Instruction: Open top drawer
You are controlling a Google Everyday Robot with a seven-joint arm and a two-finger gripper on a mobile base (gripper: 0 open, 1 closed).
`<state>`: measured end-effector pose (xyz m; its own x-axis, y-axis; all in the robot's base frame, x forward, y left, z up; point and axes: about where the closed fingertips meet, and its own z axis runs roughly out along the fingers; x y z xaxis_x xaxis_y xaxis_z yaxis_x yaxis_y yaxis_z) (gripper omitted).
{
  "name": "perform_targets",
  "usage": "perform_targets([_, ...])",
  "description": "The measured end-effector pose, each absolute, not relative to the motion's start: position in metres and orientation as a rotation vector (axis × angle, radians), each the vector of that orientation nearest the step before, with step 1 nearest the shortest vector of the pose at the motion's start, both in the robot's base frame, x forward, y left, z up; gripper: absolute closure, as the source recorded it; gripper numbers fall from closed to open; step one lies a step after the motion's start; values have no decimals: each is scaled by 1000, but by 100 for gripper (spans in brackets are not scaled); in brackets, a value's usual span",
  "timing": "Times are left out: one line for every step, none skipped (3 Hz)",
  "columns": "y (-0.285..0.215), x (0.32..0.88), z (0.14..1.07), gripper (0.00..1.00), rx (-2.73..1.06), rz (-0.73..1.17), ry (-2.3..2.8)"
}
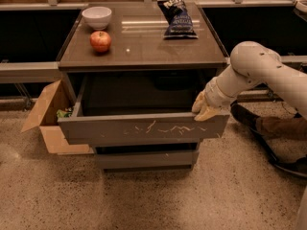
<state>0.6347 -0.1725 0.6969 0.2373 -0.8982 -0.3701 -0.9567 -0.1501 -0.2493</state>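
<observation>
The top drawer point(144, 128) is pulled well out of the cabinet. Its grey-brown front carries white squiggly scratches, and its inside looks dark and shadowed. My gripper point(205, 110) sits at the drawer's upper right corner, resting on the top edge of the front. The white arm point(261, 75) reaches in from the right.
The cabinet top point(144, 47) holds a white bowl point(97, 17), a red apple point(100, 41) and a dark chip bag point(175, 17). A shorter drawer front point(146, 158) sits below. An open cardboard box point(50, 114) stands on the floor at left. Cables and dark objects point(273, 128) lie at right.
</observation>
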Motion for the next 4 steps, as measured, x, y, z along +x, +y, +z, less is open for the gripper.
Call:
perform_targets([-170,634,692,12,-2099,211,1688])
perform_targets([-159,621,682,0,-2166,264,1661])
perform_targets([-148,599,672,0,-2246,299,1661])
perform_targets([-143,573,669,18,-2301,320,1683])
